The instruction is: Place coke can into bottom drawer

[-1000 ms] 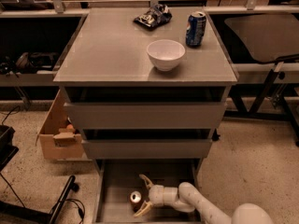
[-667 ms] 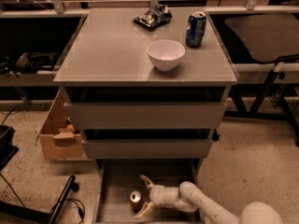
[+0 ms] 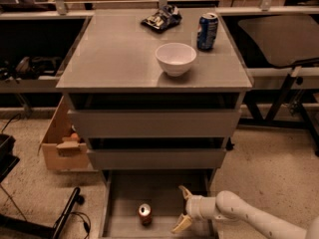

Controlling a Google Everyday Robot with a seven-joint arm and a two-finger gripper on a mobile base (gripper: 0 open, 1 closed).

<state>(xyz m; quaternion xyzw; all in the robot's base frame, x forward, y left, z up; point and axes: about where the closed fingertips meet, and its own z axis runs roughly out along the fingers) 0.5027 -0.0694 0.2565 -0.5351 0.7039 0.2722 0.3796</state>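
The white two-finger gripper point(image 3: 182, 209) is hanging low in the grey metal bottom drawer point(image 3: 149, 188), fingers spread wide, gripping nothing. The small orange-red coke can point(image 3: 145, 214) is standing upright just beyond its fingertips, not touching them.

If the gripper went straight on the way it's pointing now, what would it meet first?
Probably the coke can, standing upright in the bottom drawer: the gripper, jaws open, points toward it. Depth is hard to judge, so it might pass just beside.
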